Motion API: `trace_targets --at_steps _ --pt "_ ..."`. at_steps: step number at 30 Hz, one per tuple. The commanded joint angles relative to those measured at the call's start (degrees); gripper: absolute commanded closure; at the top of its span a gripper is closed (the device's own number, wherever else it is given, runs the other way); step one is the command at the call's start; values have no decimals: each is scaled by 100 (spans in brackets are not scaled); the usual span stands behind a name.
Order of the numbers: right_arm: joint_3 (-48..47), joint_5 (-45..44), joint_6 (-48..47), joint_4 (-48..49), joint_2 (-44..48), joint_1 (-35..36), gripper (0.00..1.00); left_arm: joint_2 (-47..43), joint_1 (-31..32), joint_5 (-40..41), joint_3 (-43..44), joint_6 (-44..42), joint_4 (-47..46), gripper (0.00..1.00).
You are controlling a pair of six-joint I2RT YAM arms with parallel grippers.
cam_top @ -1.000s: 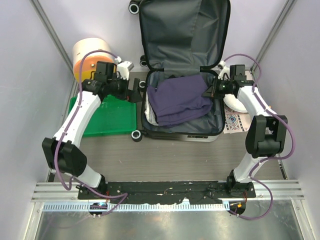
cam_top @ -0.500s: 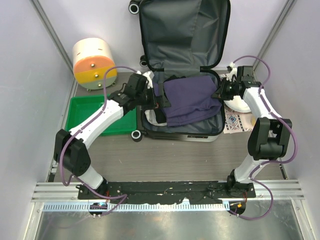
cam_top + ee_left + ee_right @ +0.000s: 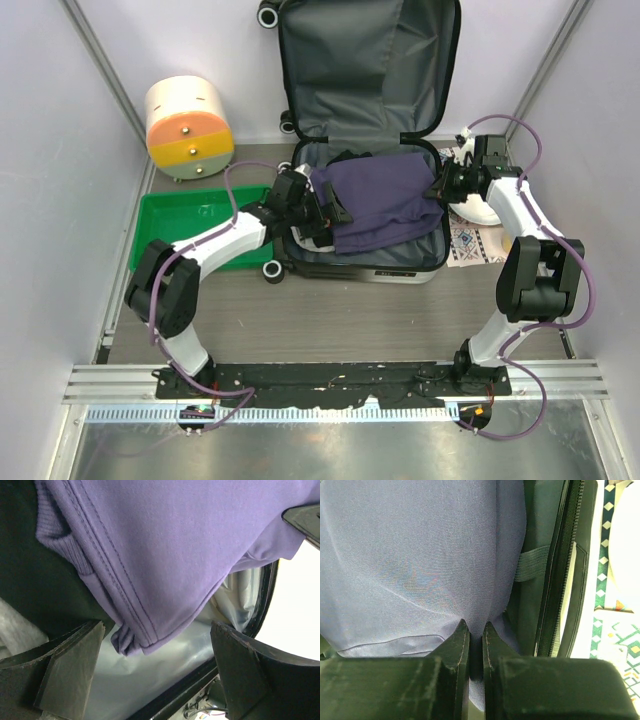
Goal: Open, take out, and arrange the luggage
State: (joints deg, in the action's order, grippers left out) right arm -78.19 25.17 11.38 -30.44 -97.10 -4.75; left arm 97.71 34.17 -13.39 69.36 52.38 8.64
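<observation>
The luggage (image 3: 365,262) lies open in the middle of the table, its dark grey lined lid (image 3: 368,60) standing up at the back. A purple garment (image 3: 380,200) is draped across its lower half, over a dark garment and the shiny grey lining (image 3: 165,650). My right gripper (image 3: 438,187) is shut on the purple garment's right edge (image 3: 476,630) and holds it up. My left gripper (image 3: 325,212) is open inside the luggage's left side, its fingers (image 3: 70,672) spread below the purple garment's hem (image 3: 132,640), which hangs between them untouched.
A green tray (image 3: 200,215) lies left of the luggage. A cream-and-orange cylinder (image 3: 188,125) stands at the back left. A white object on a patterned mat (image 3: 470,240) sits right of the luggage, under my right arm. Walls close in on both sides.
My left gripper has swung right from over the green tray into the luggage's left side. My right gripper has stayed shut on the purple garment, which has shifted and lifted slightly.
</observation>
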Motion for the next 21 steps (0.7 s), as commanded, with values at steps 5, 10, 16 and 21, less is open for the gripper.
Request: trace_targets --at_steps 5,10,16,21 --pt "-126 -56 75 398 314 -96 99 389 2 100 -19 325 -838 17" --pt "-109 -21 66 372 314 -96 99 240 10 2 24 159 -1163 24" --pt "-82 32 31 328 341 -96 99 -15 19 424 349 -210 -882 30" --pt "-100 94 31 328 314 -96 99 -94 46 784 666 -536 -241 34"
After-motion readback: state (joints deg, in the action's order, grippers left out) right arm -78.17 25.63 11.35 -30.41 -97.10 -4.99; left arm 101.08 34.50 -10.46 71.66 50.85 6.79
